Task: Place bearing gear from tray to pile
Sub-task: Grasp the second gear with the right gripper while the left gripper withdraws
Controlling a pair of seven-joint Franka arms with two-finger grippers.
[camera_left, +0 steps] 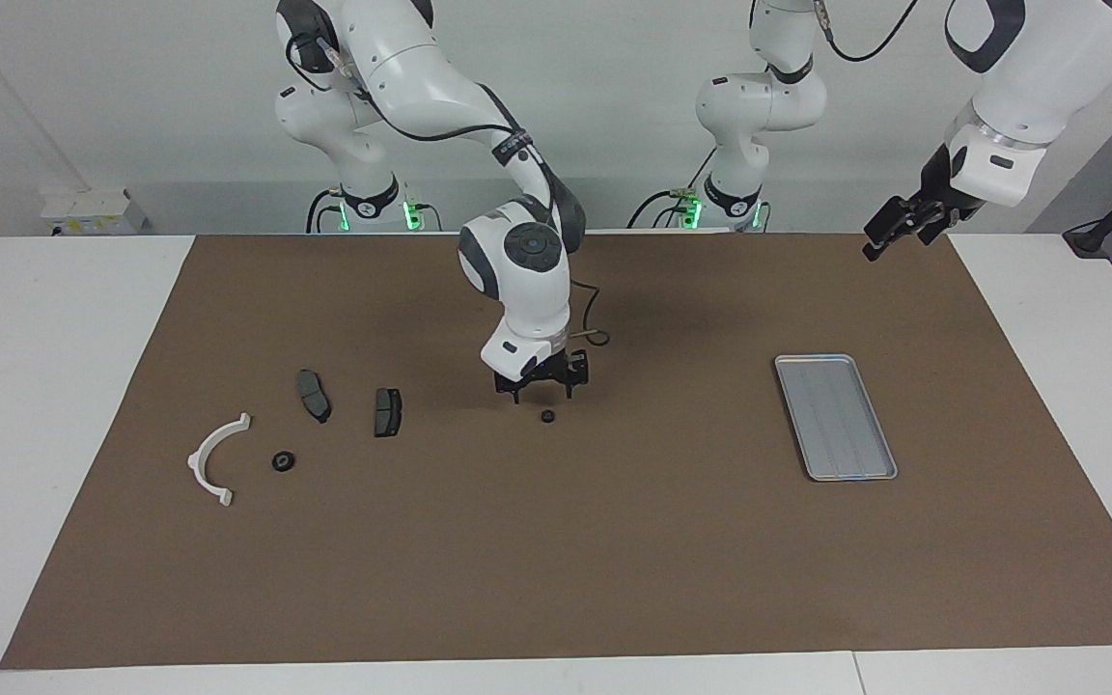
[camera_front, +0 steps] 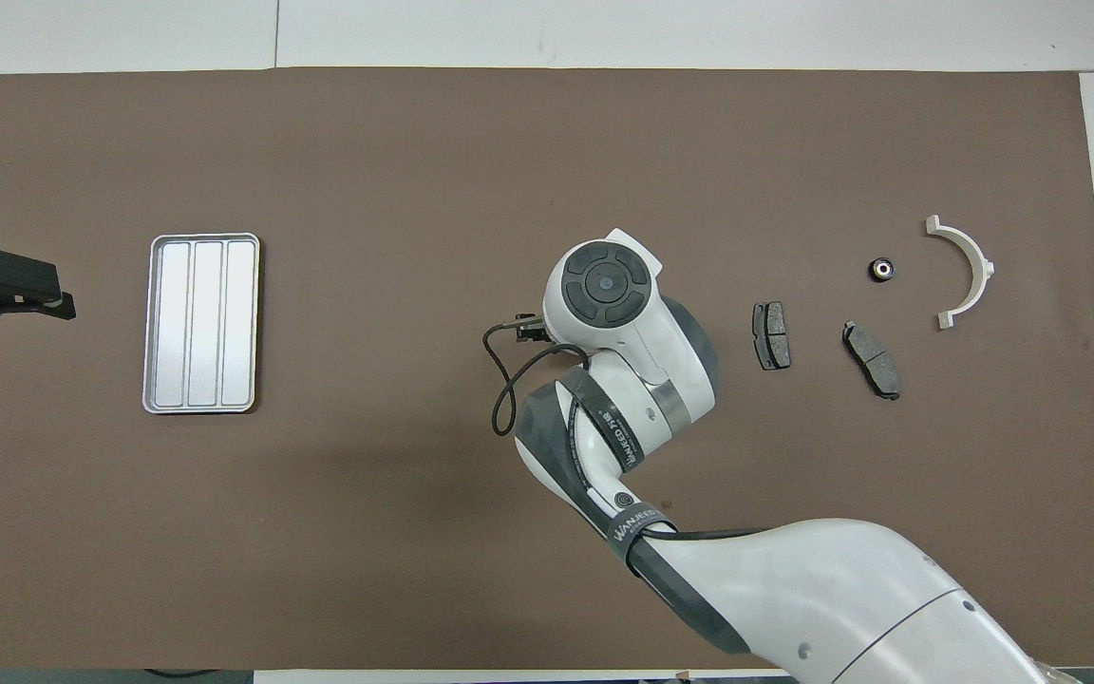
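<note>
Gear sits on the mat mid-table, off the empty tray and well short of the pile, where another gear already lies. We see the right tool just above it, fingers apart, holding nothing. Left tool waits wide. Pickup and carry remain.

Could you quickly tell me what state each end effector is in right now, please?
Left end effector: open, empty, raised above the table's left-arm end.
Right end effector: open, empty, just above a small black bearing gear.

The right arm reaches over the brown mat, between the silver tray and two brake pads; a white half-ring bracket lies beside a small black bearing.
</note>
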